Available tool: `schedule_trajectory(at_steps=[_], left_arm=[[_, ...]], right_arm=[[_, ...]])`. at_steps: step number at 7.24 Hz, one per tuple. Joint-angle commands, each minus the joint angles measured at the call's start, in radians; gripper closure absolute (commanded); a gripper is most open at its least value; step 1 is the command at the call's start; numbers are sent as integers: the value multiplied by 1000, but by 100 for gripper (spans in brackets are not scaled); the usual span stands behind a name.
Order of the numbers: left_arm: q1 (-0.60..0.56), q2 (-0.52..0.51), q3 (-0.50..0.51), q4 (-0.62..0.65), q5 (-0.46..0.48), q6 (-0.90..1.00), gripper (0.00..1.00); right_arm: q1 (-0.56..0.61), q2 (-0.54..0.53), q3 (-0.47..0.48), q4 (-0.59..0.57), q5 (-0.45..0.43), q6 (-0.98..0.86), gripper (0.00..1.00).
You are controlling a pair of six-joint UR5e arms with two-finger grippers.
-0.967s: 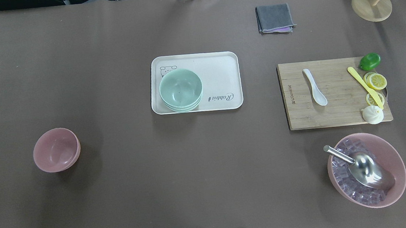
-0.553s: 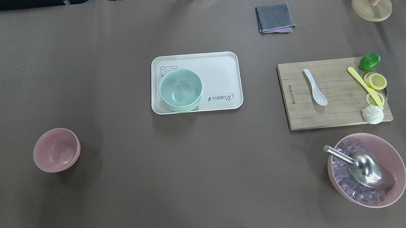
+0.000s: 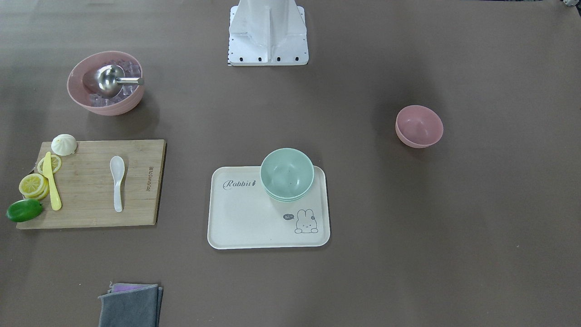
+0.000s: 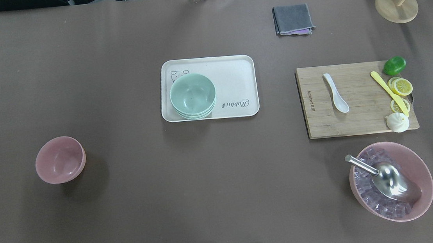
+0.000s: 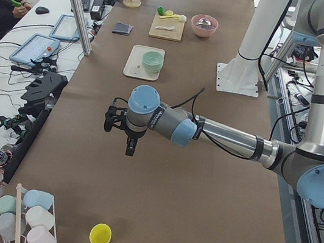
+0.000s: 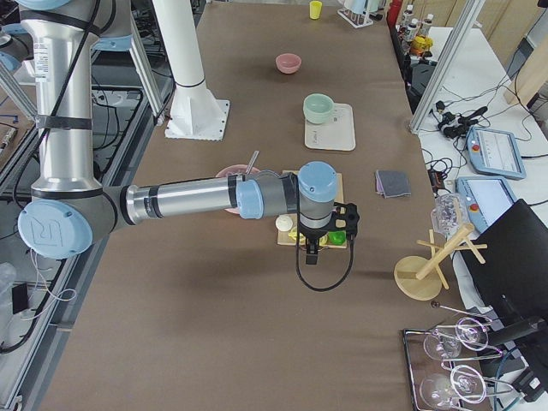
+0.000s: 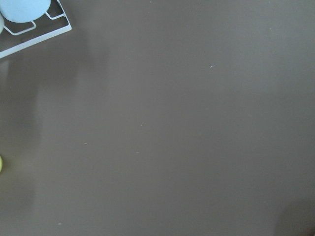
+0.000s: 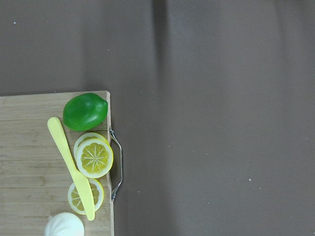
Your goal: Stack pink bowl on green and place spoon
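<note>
A small empty pink bowl (image 4: 60, 159) stands alone on the table's left side; it also shows in the front view (image 3: 419, 126). Stacked green bowls (image 4: 192, 96) sit on the left part of a cream tray (image 4: 235, 69). A white spoon (image 4: 336, 92) lies on a wooden cutting board (image 4: 361, 120) at the right. The left gripper (image 5: 130, 148) shows only in the left side view, hanging over bare table far from the bowls; I cannot tell its state. The right gripper (image 6: 310, 254) shows only in the right side view, above the board's outer end; I cannot tell its state.
The board also carries a lime (image 4: 394, 65), lemon slices (image 4: 401, 86), a yellow knife (image 4: 389, 92) and a white bun (image 4: 397, 122). A large pink bowl (image 4: 420, 162) holds ice cubes and a metal scoop (image 4: 392, 180). A grey cloth (image 4: 293, 19) and a wooden stand (image 4: 396, 5) are at the back.
</note>
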State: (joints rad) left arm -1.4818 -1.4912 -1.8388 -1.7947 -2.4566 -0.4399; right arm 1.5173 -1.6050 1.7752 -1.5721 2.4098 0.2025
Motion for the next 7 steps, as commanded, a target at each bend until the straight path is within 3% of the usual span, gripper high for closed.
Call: schedule_trajectory(at_steps=[1, 2, 4, 7], left_arm=[[169, -1, -88, -37, 1, -250, 2], [283, 9, -88, -133, 58, -379, 2], [543, 60, -77, -350, 271, -633, 2], [636, 48, -22, -381, 286, -651, 2]], right_arm=[[-6, 4, 1, 9, -3, 20, 0], [-12, 7, 3, 9, -11, 37, 0], [-28, 10, 0, 9, -14, 37, 0], [-31, 10, 3, 9, -2, 37, 0]])
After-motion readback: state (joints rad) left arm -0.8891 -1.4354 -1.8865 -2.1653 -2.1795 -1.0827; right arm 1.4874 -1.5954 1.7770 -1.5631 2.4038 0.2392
